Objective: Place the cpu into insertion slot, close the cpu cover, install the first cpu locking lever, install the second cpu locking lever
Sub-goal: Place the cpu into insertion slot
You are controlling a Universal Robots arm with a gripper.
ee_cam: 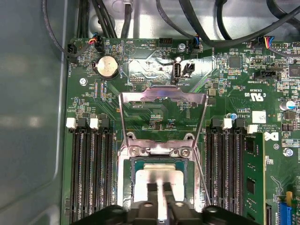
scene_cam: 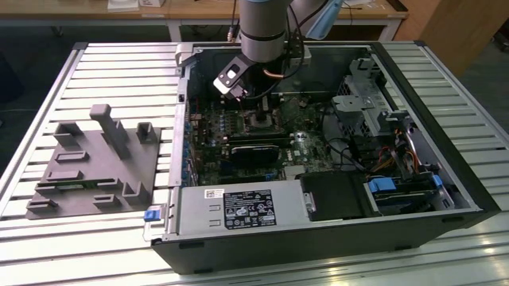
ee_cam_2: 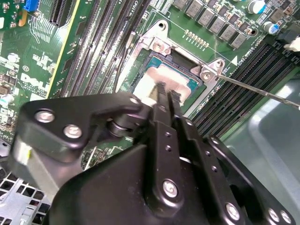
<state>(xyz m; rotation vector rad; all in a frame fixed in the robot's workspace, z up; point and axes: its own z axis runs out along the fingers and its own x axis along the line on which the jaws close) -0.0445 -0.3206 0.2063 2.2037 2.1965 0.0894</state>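
Note:
The cpu (ee_cam: 143,180) lies flat in the insertion slot (ee_cam: 125,187), its silver top showing in both wrist views (ee_cam_2: 147,79). My gripper (ee_cam: 159,187) hangs straight over it, fingers slightly apart with their tips at or just above the chip's top (ee_cam_2: 167,93). The cpu cover (ee_cam: 161,96) stands raised open on its hinge behind the slot. A thin locking lever (ee_cam_2: 262,93) sticks out sideways from the socket, unlatched. In the exterior view the gripper (scene_cam: 256,108) reaches down into the open computer case over the slot (scene_cam: 259,123).
Long black memory slots (ee_cam: 89,173) flank the socket on both sides. The graphics card (scene_cam: 254,152), power supply (scene_cam: 238,208), drive bays and cables (scene_cam: 358,149) crowd the case. A grey fixture block (scene_cam: 95,161) sits on the exterior view's left.

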